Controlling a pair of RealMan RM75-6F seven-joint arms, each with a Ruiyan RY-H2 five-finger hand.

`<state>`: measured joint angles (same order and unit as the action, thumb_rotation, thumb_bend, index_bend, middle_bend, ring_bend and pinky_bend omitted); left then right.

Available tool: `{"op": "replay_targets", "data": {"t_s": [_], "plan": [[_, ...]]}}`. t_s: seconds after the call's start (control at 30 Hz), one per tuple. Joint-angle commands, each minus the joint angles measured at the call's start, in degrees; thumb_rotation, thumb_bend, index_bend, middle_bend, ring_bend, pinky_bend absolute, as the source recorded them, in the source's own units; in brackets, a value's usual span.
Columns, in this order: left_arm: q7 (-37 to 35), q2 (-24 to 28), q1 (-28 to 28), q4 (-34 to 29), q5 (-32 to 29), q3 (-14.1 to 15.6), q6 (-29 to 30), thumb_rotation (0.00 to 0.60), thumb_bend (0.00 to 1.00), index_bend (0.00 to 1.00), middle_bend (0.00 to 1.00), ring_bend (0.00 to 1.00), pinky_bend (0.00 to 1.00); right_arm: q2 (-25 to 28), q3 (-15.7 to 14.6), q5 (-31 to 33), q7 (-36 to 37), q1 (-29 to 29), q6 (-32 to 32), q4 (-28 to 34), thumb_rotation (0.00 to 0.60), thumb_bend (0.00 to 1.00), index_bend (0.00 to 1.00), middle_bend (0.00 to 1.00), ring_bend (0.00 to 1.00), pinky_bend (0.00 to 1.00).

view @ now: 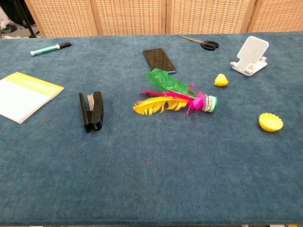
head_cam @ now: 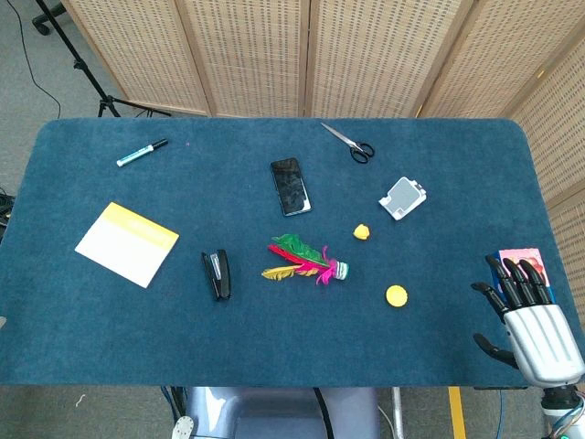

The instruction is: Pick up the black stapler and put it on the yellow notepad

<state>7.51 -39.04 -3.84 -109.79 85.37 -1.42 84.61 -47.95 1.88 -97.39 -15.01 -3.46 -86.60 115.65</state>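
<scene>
The black stapler (head_cam: 217, 274) (view: 91, 111) lies flat on the blue table, left of centre. The yellow notepad (head_cam: 127, 243) (view: 24, 95) lies a short way to the stapler's left, apart from it. My right hand (head_cam: 527, 315) hovers at the table's near right corner, far from the stapler, its fingers apart and holding nothing; it shows only in the head view. No left hand shows in either view.
A feathered shuttlecock (head_cam: 306, 260) (view: 175, 98) lies right of the stapler. Farther back are a phone (head_cam: 290, 186) (view: 159, 59), scissors (head_cam: 349, 142), a marker (head_cam: 141, 152) and a white phone stand (head_cam: 403, 198) (view: 251, 55). Two small yellow pieces (head_cam: 396, 295) (head_cam: 362, 232) lie right of centre.
</scene>
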Motion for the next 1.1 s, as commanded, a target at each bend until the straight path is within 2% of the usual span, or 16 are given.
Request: {"op": "replay_targets", "data": {"t_s": [0.03,0.73,1.1], "plan": [[0.02,-0.01,0.0,0.01,-0.03,0.01,-0.03,0.6,0.06,0.0,0.0,0.0,0.0,0.01,0.01,0.05,-0.01,-0.01,0.02,0.01,0.6,0.21,0.26,0.06,0.0,0.02],[0.64,-0.28,-0.23,0.22,0.28,0.28,-0.69,0.6,0.06,0.0,0.0,0.0,0.0,-0.28,0.25,0.04,-0.17,-0.32,0.16,0.19,0.6,0.21,0.26,0.06,0.0,0.02],[1.52,0.75,-1.02,-2.35,2.1,0.66,-1.86,0.6,0.06,0.0,0.0,0.0,0.0,0.03,-0.1,-0.6,-0.06,0.12,-0.46,0.22,0.6,0.21,0.26,0.06,0.0,0.02]]}}
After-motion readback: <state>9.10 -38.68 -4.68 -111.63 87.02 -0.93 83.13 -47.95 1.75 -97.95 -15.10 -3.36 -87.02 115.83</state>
